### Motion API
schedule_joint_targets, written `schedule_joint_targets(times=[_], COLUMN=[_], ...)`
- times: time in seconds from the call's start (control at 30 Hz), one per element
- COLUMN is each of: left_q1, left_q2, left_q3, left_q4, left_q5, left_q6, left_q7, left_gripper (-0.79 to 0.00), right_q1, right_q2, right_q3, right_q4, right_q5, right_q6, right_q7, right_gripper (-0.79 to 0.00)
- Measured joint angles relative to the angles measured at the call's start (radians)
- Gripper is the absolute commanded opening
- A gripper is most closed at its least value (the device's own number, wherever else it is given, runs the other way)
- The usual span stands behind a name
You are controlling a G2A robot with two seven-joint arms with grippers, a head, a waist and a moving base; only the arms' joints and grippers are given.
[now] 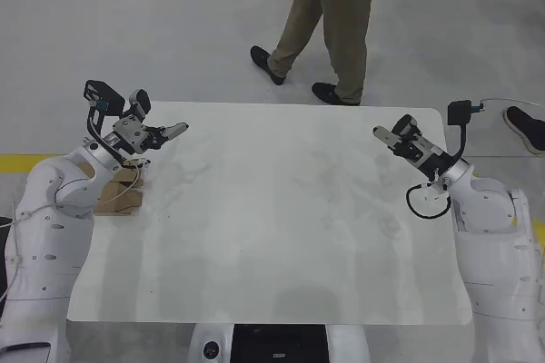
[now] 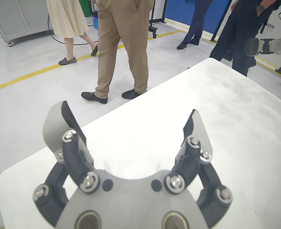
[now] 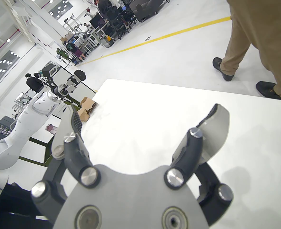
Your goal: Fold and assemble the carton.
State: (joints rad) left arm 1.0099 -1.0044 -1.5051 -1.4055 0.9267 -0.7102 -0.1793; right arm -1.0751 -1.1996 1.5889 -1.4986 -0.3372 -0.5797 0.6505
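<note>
Top view is showing the carton (image 1: pixel 120 195) lying off the table's (image 1: pixel 282 227) left edge under the left arm; left wrist view, left gripper (image 2: pixel 129 110) gaping wide; right wrist view, right gripper (image 3: pixel 144 109) gaping too, and neither arm is reaching for the carton.

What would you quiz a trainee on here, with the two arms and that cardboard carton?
1. Fill in: the left gripper and the right gripper both have jaws standing ____.
2. Where is the carton relative to the table? A: at its middle. B: at its edge on the left gripper's side. C: lifted above it in the right gripper.
3. True or false: the left gripper holds the carton.
Key: 1 open; 2 B; 3 false.
</note>
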Motion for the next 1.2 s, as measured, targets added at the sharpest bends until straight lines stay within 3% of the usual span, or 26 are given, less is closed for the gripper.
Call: schedule_joint_targets(times=[0.93,1.07,1.2], left_q1=[0.009,0.015,0.009], left_q2=[-0.001,0.000,0.003], left_q3=[-0.001,-0.022,-0.065], left_q4=[-0.005,-0.002,0.008], left_q5=[-0.022,-0.118,-0.320], left_q6=[0.022,0.081,0.177], left_q7=[0.000,-0.069,-0.223], left_gripper=[0.000,0.000,0.000], right_q1=[0.000,0.000,0.000], right_q2=[0.000,0.000,0.000], right_q3=[0.000,0.000,0.000], right_q4=[0.000,0.000,0.000], right_q5=[0.000,0.000,0.000], right_q6=[0.000,0.000,0.000], right_q7=[0.000,0.000,0.000], right_gripper=[0.000,0.000,0.000])
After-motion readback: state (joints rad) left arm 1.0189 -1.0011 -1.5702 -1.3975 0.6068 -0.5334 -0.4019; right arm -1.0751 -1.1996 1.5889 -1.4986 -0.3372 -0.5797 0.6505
